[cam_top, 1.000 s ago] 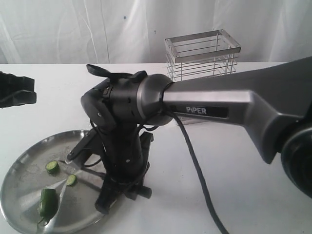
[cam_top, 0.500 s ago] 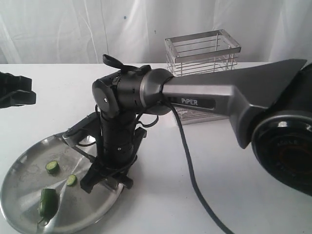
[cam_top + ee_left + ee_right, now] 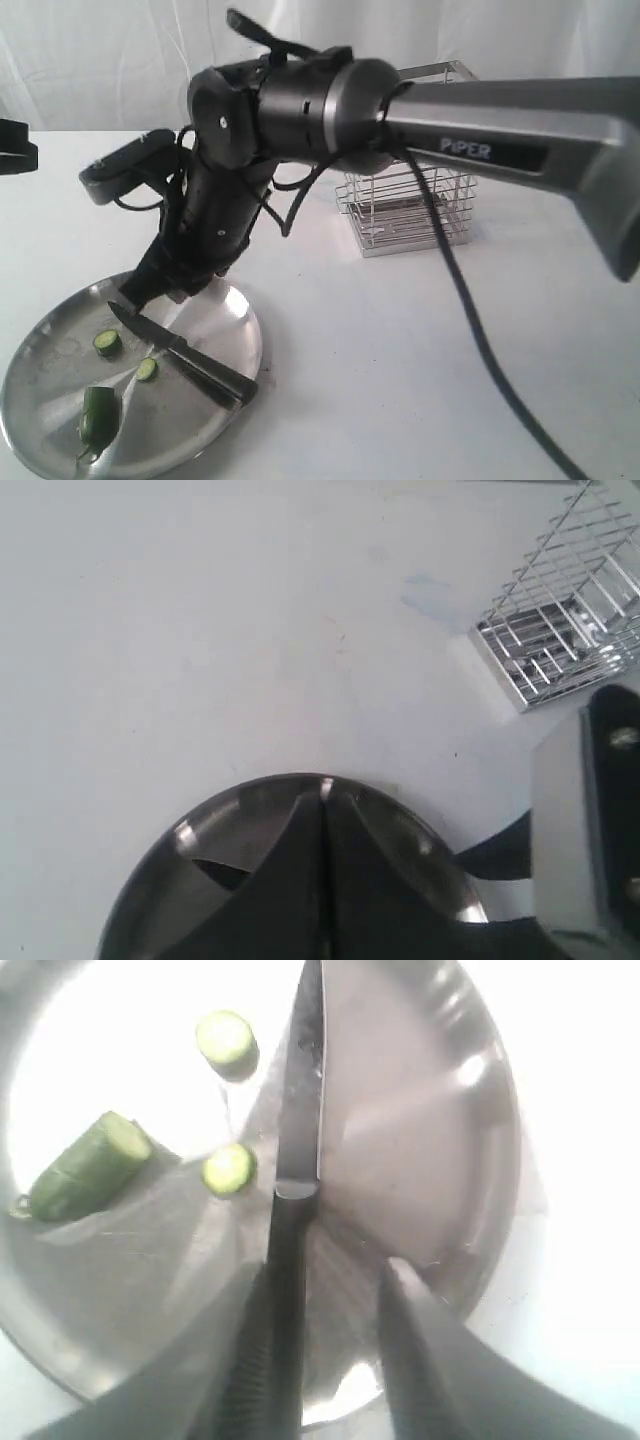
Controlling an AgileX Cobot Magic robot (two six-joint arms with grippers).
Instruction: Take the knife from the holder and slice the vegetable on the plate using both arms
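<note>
Light is bright, white and diffuse everywhere. In my right wrist view the white tabletop (image 3: 590,1160) burns out to blank, and the wide shiny steel plate (image 3: 470,1070) carries pale glare streaks. My right pincer (image 3: 330,1265) looms soft and out of focus. The left wrist view is bluish and hazy; shadows are faint and soft-edged.

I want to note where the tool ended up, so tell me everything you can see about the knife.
The knife is small, with a dark pointed blade and a black handle. It lies flat on the plate, with the handle end near the rim and a slice close beside the blade. The open right gripper hovers above it; nothing grips it.
</note>
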